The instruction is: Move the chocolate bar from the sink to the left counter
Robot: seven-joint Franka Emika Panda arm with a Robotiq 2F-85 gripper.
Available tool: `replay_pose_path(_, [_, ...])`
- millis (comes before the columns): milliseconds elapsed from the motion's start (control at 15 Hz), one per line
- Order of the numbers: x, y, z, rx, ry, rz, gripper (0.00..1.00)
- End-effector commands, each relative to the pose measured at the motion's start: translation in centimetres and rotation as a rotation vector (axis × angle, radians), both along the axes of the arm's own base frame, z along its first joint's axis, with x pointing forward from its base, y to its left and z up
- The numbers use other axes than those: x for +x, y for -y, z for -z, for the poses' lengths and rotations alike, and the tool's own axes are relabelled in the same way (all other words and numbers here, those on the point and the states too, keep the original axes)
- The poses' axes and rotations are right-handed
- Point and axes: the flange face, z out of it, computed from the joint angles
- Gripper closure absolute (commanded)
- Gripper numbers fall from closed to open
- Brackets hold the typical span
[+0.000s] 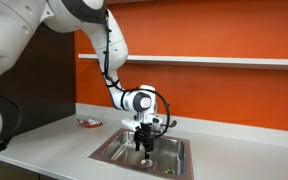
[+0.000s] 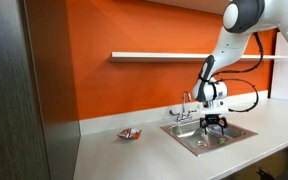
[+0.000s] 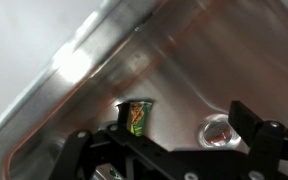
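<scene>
The chocolate bar (image 3: pixel 137 116) is a small green packet lying in the steel sink (image 3: pixel 94 70), seen in all three views. My gripper (image 3: pixel 182 115) is open and lowered into the basin, and the bar sits just inside one finger, with the round drain (image 3: pixel 216 131) near the other finger. In both exterior views the gripper (image 1: pixel 144 143) (image 2: pixel 215 126) hangs inside the sink (image 1: pixel 109 150) (image 2: pixel 189 138) and the bar shows beside it. The light-grey left counter (image 1: pixel 49 138) (image 2: pixel 124 155) stretches beside the sink.
A red-and-white flat packet (image 1: pixel 88 122) (image 2: pixel 130 133) lies on the counter beside the sink. A chrome faucet (image 2: pixel 187 106) stands behind the basin. An orange wall with a white shelf (image 2: pixel 174 55) rises behind. A dark cabinet (image 2: pixel 24 90) bounds the counter's end.
</scene>
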Motion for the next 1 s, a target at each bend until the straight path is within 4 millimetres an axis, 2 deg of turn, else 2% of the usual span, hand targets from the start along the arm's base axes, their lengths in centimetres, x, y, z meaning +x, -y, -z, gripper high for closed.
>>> replay_pose_path(0, [0.0,0.0,0.0,0.000,-0.001,0.000,0.00])
replay_pose_path(533, [-0.4,0.3,0.5,-0.004,-0.010,0.004,0.00])
replay_pose_path(933, [-0.6,1.2,1.6,-0.005,-0.017,0.019,0.00])
